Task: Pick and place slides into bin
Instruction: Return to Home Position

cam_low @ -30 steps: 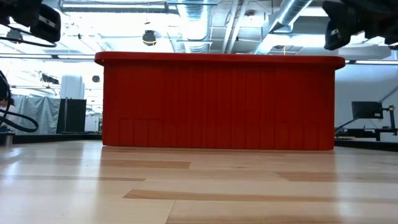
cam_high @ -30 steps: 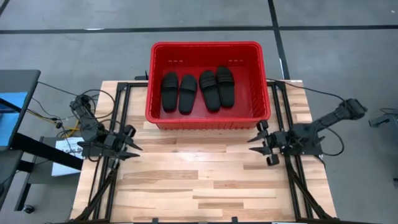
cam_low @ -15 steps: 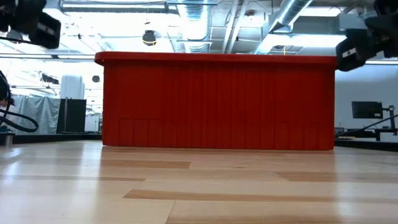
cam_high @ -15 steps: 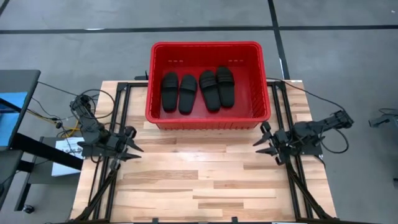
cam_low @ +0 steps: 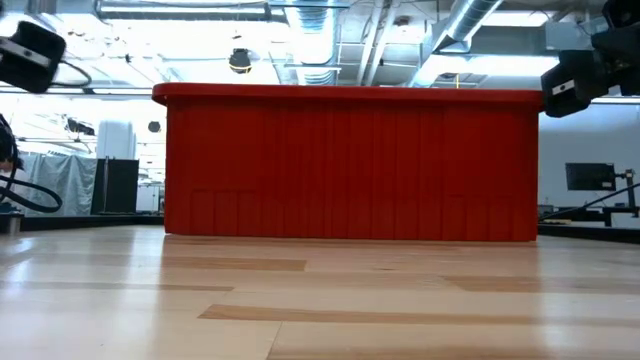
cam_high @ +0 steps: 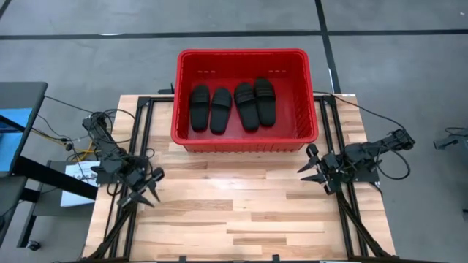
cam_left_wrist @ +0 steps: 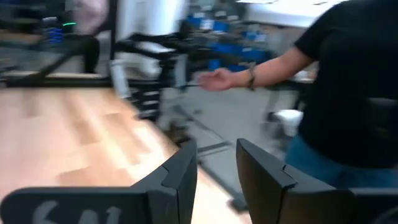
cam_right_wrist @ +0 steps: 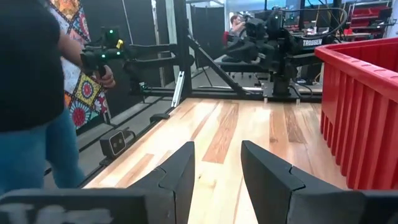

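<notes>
Looking straight down, we find all four slides [cam_high: 221,109] lying inside the bin [cam_high: 243,52]. They sit side by side on its floor in two pairs, and the pair nearer the right arm lies a little farther back. The bin stands at the far end of the table [cam_high: 234,208], and part of it reaches past the table's far edge.

Our left gripper [cam_high: 152,186] sits over the left side of the table, in front of the bin's near left corner and well apart from it. Its jaws are spread and hold nothing; in its wrist view the two fingers [cam_left_wrist: 180,180] stand apart with only floor and table edge between them. Beyond them a person [cam_left_wrist: 348,93] in a dark top reaches out a hand [cam_left_wrist: 214,79].

Our right gripper [cam_high: 306,166] sits over the right side of the table, near the bin's near right corner but not touching it. Its jaws are also spread and empty; its fingers [cam_right_wrist: 267,174] frame bare wood, with the bin's red wall beside them. The same person [cam_right_wrist: 31,93], in a dark top and jeans, stands off the table holding a dark device [cam_right_wrist: 99,56].

From table height we see only the bin's ribbed front wall, which hides the slides.
</notes>
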